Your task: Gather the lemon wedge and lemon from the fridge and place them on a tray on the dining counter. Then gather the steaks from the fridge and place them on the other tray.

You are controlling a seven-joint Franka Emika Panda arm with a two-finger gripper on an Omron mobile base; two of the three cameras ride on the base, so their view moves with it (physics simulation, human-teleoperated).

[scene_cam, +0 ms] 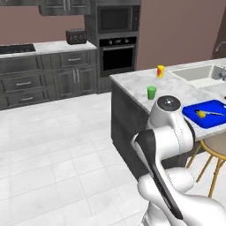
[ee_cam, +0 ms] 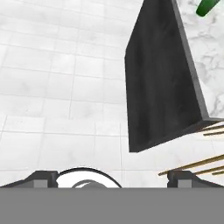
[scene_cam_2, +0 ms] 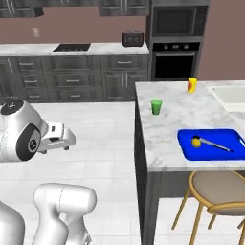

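Note:
A blue tray (scene_cam: 212,118) (scene_cam_2: 215,149) lies on the marble dining counter (scene_cam: 141,84) (scene_cam_2: 162,134) near its front edge. On the tray rests a small yellow lemon piece (scene_cam: 201,114) (scene_cam_2: 196,141) with a thin grey utensil beside it; I cannot tell whether it is the lemon or the wedge. My gripper (ee_cam: 112,178) hangs over the floor beside the counter's dark side wall (ee_cam: 162,78), open and holding nothing. The fridge and the steaks are out of view.
A green cup (scene_cam: 151,92) (scene_cam_2: 156,106) and a yellow bottle (scene_cam: 160,71) (scene_cam_2: 192,84) stand on the counter, with a sink (scene_cam: 201,73) to the right of them. A wooden stool (scene_cam_2: 215,189) stands under the counter's edge. To the left is wide tiled floor (scene_cam: 57,141).

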